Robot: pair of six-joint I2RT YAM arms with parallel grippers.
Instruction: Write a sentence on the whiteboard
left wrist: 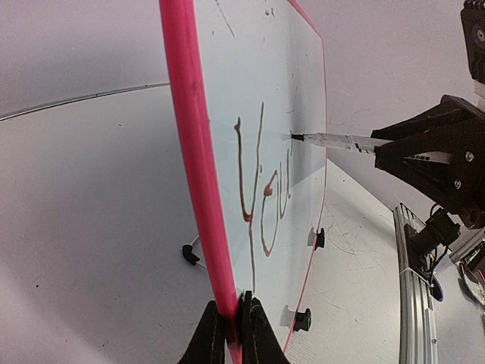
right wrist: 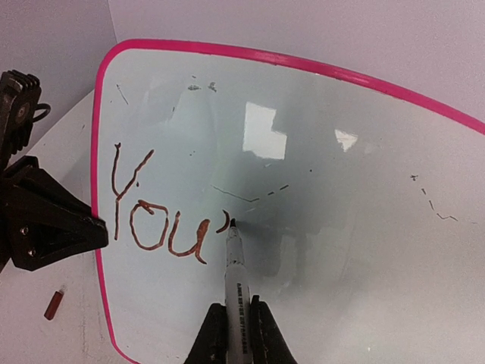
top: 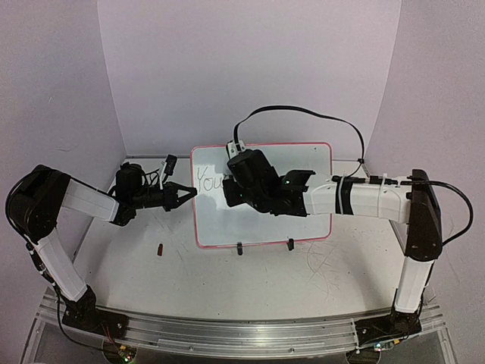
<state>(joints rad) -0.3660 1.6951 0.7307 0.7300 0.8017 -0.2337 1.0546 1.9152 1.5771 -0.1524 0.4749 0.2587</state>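
Observation:
The whiteboard [top: 311, 163] stands upright on the table, its pink frame [left wrist: 186, 136] edge-on in the left wrist view. My left gripper [top: 189, 193] [left wrist: 233, 303] is shut on the board's left edge. The sentence [right wrist: 155, 220] reads "You'" in dark reddish-brown strokes at the board's left [top: 208, 180] [left wrist: 261, 189]. My right gripper [top: 229, 193] [right wrist: 236, 307] is shut on a white marker [right wrist: 236, 280] [left wrist: 337, 140]. The marker's black tip touches the glossy board [right wrist: 341, 212] just right of the apostrophe.
A small red-brown cap [top: 161, 248] [right wrist: 52, 303] lies on the scratched tabletop left of the board. Two black clip feet [top: 239, 248] [top: 289, 243] hold the board's lower edge. Pale walls close in the back and sides. A metal rail [top: 242, 334] runs along the near edge.

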